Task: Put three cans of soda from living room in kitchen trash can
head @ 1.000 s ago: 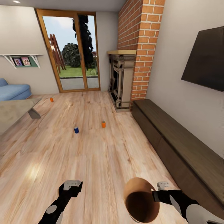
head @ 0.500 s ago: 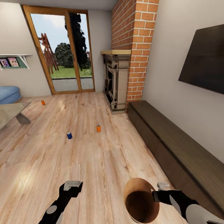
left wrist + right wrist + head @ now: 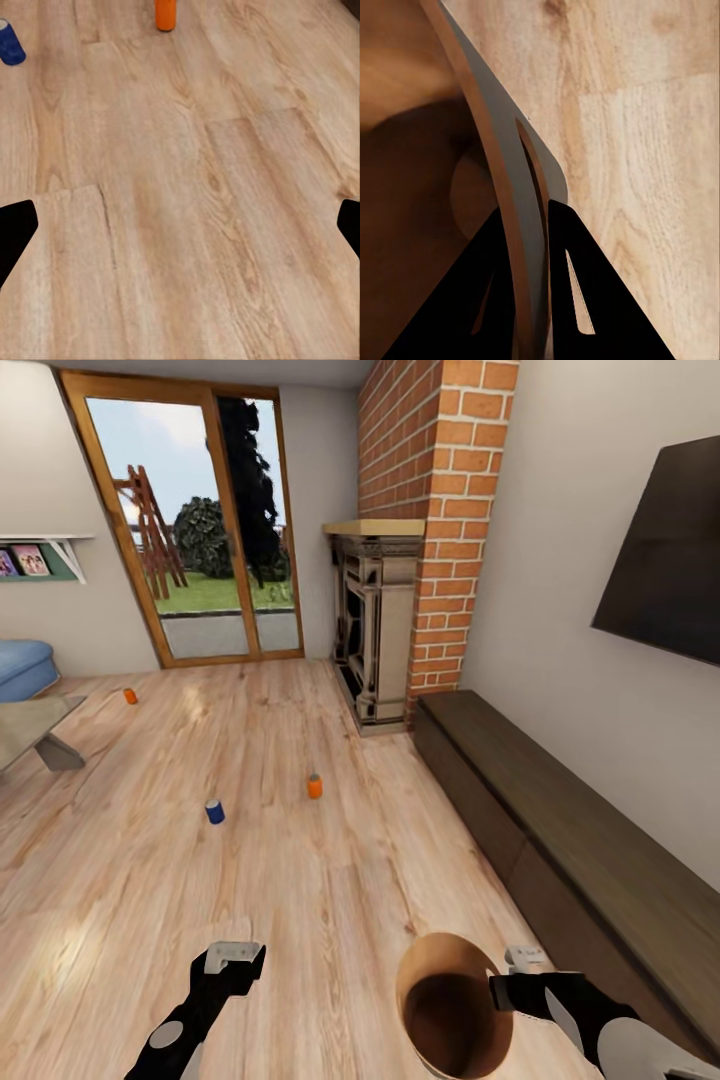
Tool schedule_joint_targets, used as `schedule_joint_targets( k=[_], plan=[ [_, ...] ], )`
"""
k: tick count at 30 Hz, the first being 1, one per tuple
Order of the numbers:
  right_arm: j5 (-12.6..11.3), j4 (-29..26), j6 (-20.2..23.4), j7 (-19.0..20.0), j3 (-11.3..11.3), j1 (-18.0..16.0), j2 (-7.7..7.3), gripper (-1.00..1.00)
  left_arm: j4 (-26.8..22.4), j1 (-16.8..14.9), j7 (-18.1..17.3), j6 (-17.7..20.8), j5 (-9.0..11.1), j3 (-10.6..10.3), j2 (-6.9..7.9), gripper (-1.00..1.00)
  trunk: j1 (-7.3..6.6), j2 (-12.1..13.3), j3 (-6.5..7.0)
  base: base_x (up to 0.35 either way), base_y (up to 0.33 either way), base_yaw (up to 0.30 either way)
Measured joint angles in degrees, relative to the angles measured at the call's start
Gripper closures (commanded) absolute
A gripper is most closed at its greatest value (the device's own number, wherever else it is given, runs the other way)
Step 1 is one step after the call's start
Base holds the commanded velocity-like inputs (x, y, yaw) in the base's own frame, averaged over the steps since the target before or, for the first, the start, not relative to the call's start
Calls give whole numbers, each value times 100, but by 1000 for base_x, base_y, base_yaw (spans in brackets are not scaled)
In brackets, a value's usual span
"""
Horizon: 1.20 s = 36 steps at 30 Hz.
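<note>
We stand on a light wood floor point(image 3: 300, 880). Ahead, a wood-framed glass door point(image 3: 190, 520) shows a bright garden. A brick fireplace point(image 3: 400, 580) rises beside it, with a long dark low cabinet point(image 3: 570, 830) under a wall TV point(image 3: 665, 560). A blue sofa point(image 3: 20, 665) and wall shelf point(image 3: 40, 555) sit left.

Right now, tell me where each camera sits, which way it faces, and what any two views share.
Head view: on the robot's head, facing forward and down over the living room floor; shows the left gripper and the right gripper holding the tash can.
Left wrist view: by the left gripper, facing the floor; dark fingertips at its edges.
Right wrist view: by the right gripper, facing its fingers clamped on the tash can's rim.
Shared: head and left wrist views both show the blue can and nearest orange can.
</note>
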Motion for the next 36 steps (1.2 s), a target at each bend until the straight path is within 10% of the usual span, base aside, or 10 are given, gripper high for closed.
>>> schedule_joint_targets(
  k=[36],
  plan=[
    [1, -1, 0, 0, 4, 0, 3, 100, -33, 0, -22, 0, 4, 6, 5, -100, 0, 0, 0, 323, 0, 0]
  ],
)
